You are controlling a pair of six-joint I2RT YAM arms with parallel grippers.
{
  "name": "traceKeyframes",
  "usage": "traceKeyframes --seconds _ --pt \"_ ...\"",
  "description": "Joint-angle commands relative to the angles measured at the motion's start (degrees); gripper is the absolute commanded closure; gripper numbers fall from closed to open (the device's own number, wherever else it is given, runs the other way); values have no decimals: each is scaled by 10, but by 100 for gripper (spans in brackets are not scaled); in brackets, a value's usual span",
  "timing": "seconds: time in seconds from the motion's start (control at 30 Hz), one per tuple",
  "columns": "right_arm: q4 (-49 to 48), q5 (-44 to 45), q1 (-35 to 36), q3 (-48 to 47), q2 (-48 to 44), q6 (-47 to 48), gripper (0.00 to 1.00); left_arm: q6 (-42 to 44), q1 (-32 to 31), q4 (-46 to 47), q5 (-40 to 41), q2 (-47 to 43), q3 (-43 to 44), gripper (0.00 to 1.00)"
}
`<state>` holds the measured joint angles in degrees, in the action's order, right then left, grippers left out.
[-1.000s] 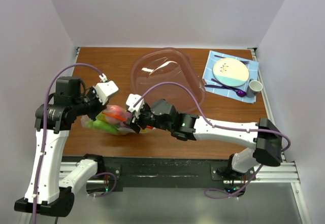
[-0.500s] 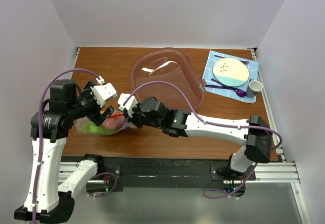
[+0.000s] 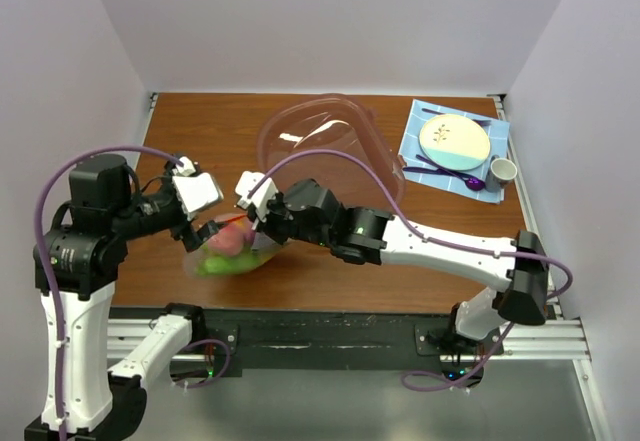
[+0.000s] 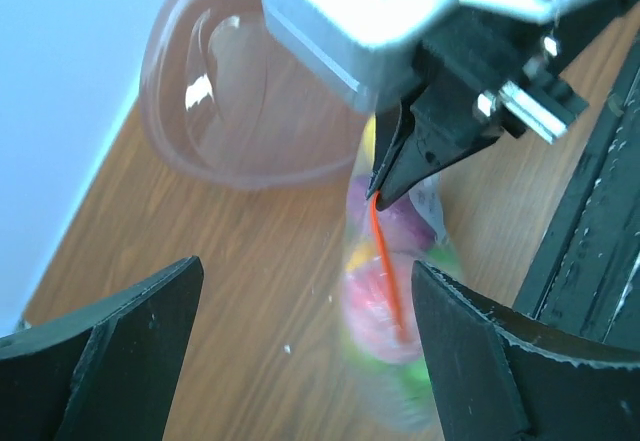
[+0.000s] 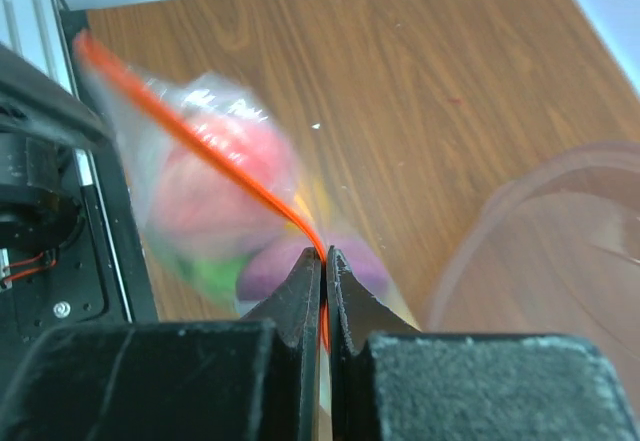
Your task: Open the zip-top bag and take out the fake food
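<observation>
The zip-top bag (image 3: 232, 251) is clear and holds fake food: a pink piece (image 5: 210, 196), green pieces (image 5: 212, 271), a purple one (image 5: 280, 273). My right gripper (image 5: 325, 256) is shut on the bag's orange-red zip strip (image 5: 200, 141) near one end, and the bag hangs from it, blurred. The same right gripper (image 4: 381, 189) shows in the left wrist view, pinching the zip strip (image 4: 386, 271). My left gripper (image 4: 305, 291) stands open, its fingers spread to either side of the bag (image 4: 385, 311) without touching it. Seen from above, the left gripper (image 3: 197, 231) is just left of the bag and the right gripper (image 3: 252, 223) is at the bag's top right.
A large clear pinkish bowl (image 3: 330, 151) lies tipped behind the right gripper. At the back right a blue mat (image 3: 418, 131) carries a plate (image 3: 455, 141), purple cutlery (image 3: 445, 176) and a small cup (image 3: 503, 170). The table's black front rail (image 4: 590, 221) runs close by the bag.
My left gripper has opened, let go of the bag and moved up. My right gripper has shut on the zip strip and moved up slightly with the bag.
</observation>
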<state>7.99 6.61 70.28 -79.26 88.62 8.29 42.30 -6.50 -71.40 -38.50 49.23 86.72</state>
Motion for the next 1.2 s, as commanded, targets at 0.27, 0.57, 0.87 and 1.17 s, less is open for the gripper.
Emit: traceKeyframes --seconds 0.27,0.57,0.87,1.17 --pt "15 26 2 -19 -86 26 100 -1 1 -4 -206 62 9 9" --pt "11 39 2 -6 -64 43 100 -12 -1 -39 -245 75 62 9" --pt "-5 55 2 5 -48 49 100 7 -1 -11 -157 28 -83 10" --pt "-10 30 2 -8 -29 30 100 -54 0 130 -79 -23 -203 19"
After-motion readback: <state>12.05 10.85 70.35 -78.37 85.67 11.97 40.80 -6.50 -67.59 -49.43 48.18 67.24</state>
